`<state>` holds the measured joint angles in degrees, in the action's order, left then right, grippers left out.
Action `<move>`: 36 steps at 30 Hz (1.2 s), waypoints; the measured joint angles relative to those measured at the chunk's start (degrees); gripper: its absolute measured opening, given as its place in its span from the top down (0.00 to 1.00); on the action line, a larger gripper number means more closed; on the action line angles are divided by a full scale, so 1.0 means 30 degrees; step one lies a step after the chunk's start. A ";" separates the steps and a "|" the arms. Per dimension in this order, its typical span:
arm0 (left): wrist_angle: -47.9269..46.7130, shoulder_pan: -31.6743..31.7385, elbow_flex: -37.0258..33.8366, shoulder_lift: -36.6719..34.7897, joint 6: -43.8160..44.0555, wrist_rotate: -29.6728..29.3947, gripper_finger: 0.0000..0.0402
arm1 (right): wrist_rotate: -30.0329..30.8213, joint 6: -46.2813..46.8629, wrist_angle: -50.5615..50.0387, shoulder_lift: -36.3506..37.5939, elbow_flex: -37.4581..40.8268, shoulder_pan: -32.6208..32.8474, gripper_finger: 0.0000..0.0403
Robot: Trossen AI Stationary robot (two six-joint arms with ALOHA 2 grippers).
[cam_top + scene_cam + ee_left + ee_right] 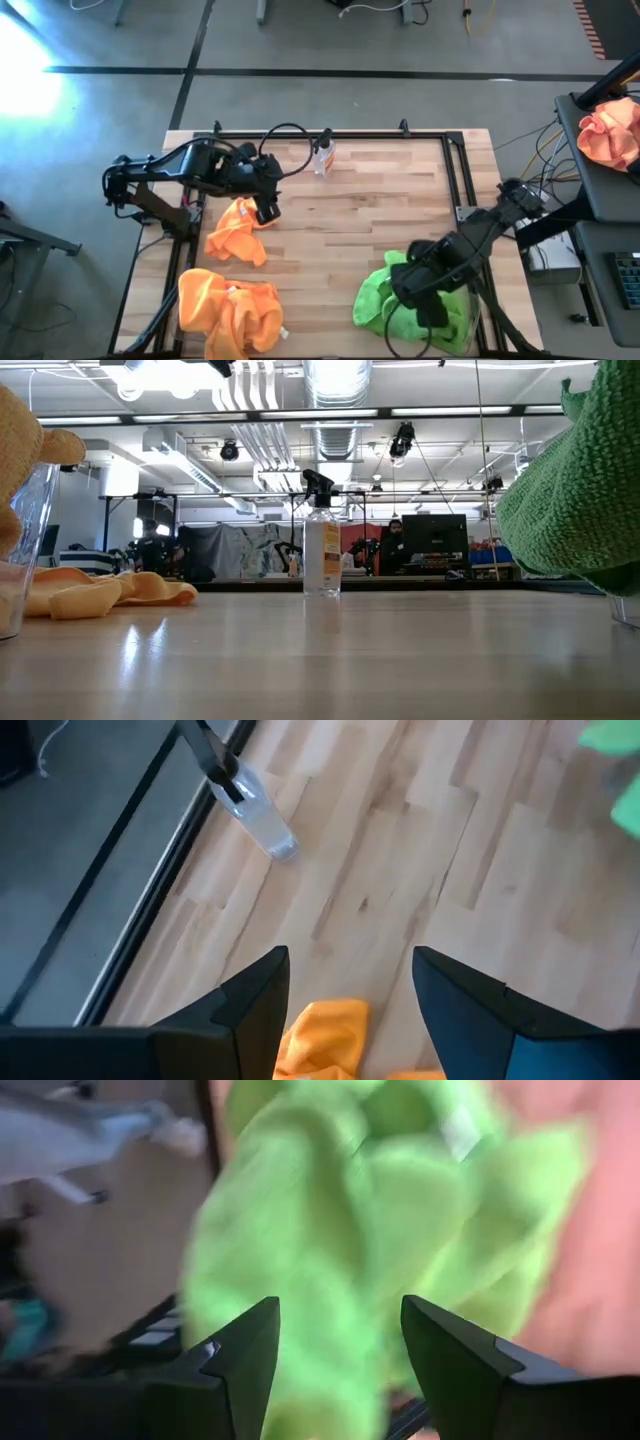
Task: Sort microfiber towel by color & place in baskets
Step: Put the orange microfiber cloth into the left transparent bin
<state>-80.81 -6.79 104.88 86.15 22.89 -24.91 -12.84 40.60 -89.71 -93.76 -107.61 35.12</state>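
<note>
1. High view: fuzzy orange towels (236, 230) lie crumpled on the slatted wooden table (380, 210); lime towels (385, 300) heap at the right.
2. Left wrist view: left hand (350, 982) spread above orange cloth.
3. Right wrist view: right hand (340, 1330) spread, empty, over green pile.

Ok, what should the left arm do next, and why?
Probably lower the left gripper onto the loose orange towel and close. Its fingers are open right above that towel, which lies on the table outside the orange-filled basket.
</note>
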 joint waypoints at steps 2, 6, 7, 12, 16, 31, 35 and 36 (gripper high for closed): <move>-0.0078 -0.0022 -0.0235 0.0000 -0.0623 0.0528 0.51 | 0.1647 -0.1781 0.0161 0.0000 0.0000 -0.0312 0.49; -0.0385 -0.0066 -0.0923 -0.0022 -0.2495 0.2579 0.51 | 0.4077 -0.4716 0.0925 0.0000 0.0000 -0.0860 0.49; -0.0426 -0.0075 -0.1246 -0.0022 -0.3095 0.3154 0.51 | 0.4486 -0.5290 0.1053 -0.0007 0.0000 -0.0981 0.49; -0.0577 -0.0146 -0.3556 -0.0280 -0.4506 0.4022 0.51 | 0.6022 -0.7067 0.1711 -0.0007 0.0002 -0.1527 0.49; -0.0432 -0.0138 -0.6275 -0.0701 -0.4289 0.4022 0.51 | 0.6796 -0.7016 0.1865 -0.0015 0.0000 -0.2179 0.49; 0.5447 -0.0088 -1.6669 -0.6978 -0.3447 0.6172 0.52 | 0.6804 -0.3529 0.2236 -0.0015 0.0007 -0.4654 0.49; 0.6830 -0.0073 -1.8794 -0.8654 -0.2294 0.7170 0.52 | 0.6805 -0.3519 0.2582 -0.0015 0.0007 -0.5027 0.49; 0.7323 -0.0075 -1.9316 -0.9030 -0.2091 0.7805 0.52 | 0.6805 -0.3519 0.2666 -0.0015 0.0007 -0.5093 0.49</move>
<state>-58.84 -7.01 46.93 59.06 16.61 -1.49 7.58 30.04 -81.71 -93.80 -107.59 19.84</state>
